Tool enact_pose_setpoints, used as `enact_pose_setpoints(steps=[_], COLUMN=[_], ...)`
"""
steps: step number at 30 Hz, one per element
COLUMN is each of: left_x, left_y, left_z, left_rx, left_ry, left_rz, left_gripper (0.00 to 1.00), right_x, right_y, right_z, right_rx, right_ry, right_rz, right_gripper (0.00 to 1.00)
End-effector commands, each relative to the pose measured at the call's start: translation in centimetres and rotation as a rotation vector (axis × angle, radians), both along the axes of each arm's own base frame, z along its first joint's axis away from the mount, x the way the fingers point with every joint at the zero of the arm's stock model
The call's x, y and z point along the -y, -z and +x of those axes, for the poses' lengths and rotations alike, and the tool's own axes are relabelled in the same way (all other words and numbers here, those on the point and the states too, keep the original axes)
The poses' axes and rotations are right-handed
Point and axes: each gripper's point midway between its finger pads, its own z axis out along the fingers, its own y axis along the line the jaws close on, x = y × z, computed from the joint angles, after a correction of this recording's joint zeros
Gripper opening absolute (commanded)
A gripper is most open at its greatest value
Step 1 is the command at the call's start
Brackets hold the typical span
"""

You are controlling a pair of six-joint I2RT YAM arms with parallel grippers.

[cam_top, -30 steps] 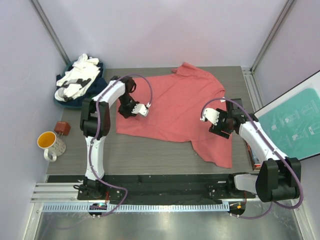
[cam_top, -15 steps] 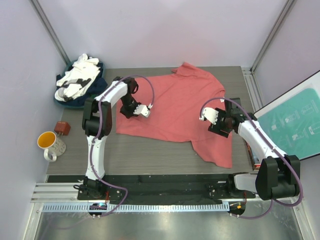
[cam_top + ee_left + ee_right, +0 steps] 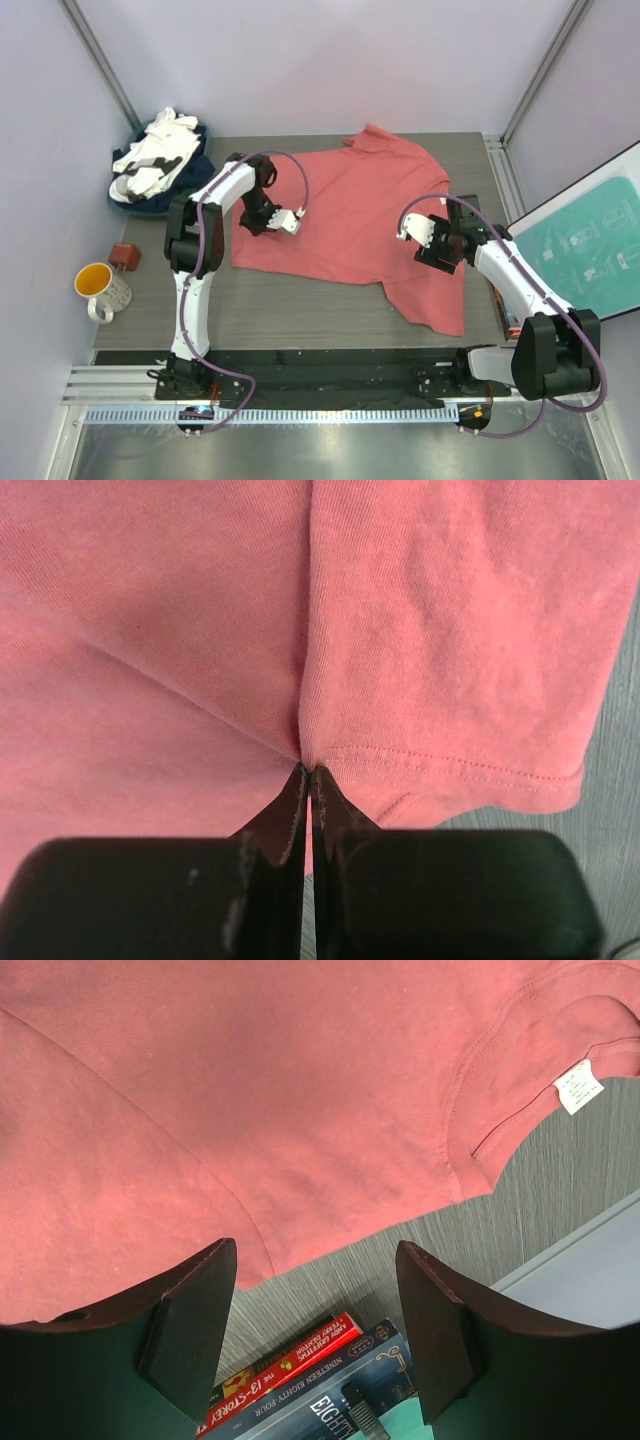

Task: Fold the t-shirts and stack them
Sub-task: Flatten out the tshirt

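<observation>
The coral-red t-shirt [image 3: 350, 210] lies spread on the middle of the table [image 3: 300, 310], with its long axis running from the left edge to the right edge. My left fingers [image 3: 304, 785] are closed on a pinch of its left border. My right fingers [image 3: 438, 250] stand wide and hold nothing, and the opposite border lies just under them.

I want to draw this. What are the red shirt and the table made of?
The red shirt: soft knit cloth, probably cotton, matte; fine weave, creases and a stitched hem show.
The table: grey wood-grain board, maybe laminate; streaky lines, dull finish.
</observation>
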Motion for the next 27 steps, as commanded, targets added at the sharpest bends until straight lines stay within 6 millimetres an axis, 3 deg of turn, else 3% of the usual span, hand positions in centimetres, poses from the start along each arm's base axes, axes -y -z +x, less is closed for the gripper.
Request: enact_pose_setpoints(steps=[1, 15, 27], left_x=[-0.4, -0.6, -0.6], left_y=[-3.3, -6.6, -6.3], left_z=[0.3, -0.3, 0.0], left_rx=[0.045, 0.091, 0.099], left_ry=[-0.02, -0.033, -0.037], left_rz=[0.014, 0.019, 0.039], left_gripper=[0.0, 0.0, 0.0], right_x=[-0.3, -0.5, -0.4], right_y=[-1.5, -1.3, -1.1], right_z=[1.3, 1.3, 1.6], right_rx=[0.056, 0.051, 0.053], right_ry=[0.009, 0.001, 0.001], right_rz=[0.006, 0.008, 0.001], right_gripper=[0.7, 0.71, 0.7])
